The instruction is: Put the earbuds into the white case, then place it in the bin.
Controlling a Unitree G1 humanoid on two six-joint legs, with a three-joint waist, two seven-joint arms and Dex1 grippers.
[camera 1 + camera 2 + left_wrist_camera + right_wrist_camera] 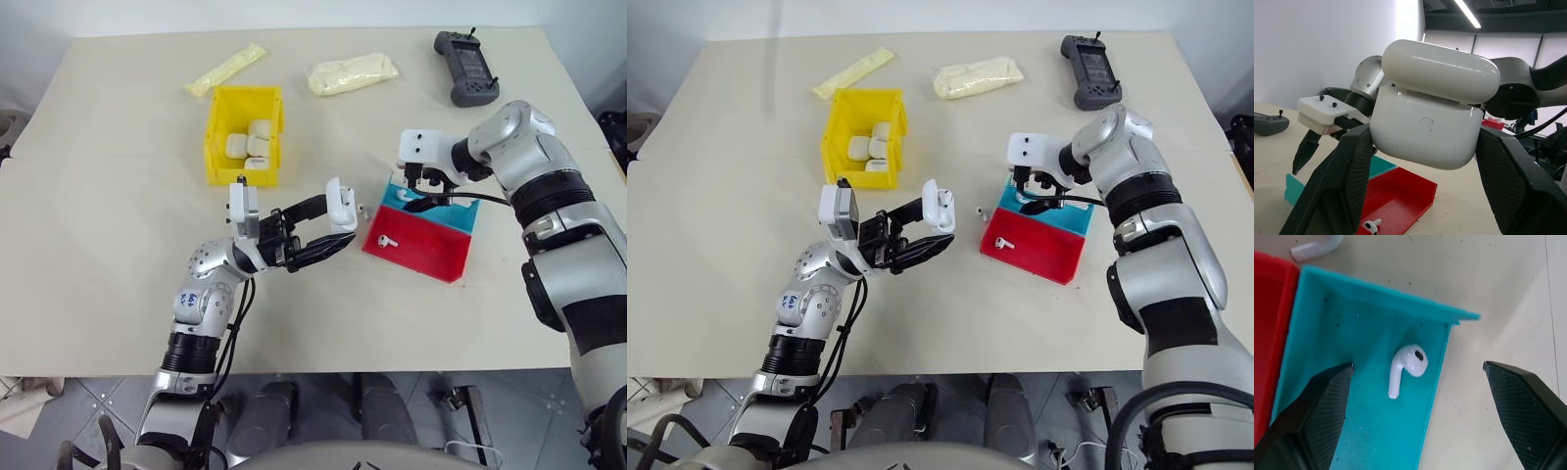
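White case (1432, 120) in left tool (328, 233), no readable writing.

We see our right gripper (1415, 382) spread wide above the teal compartment (1352, 431), whose low walls flank one earbud (1406, 364); nothing blocks it from above.

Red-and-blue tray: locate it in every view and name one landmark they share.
Left eye view: tray right of centre, under the right claw.
Right eye view: tray right of centre, under that claw.
Left wrist view: red part on the table beyond the held white case.
Right wrist view: blue part between the open claw's fingers, holding an earbud.
Shared landmark: the right claw over the tray's blue end.
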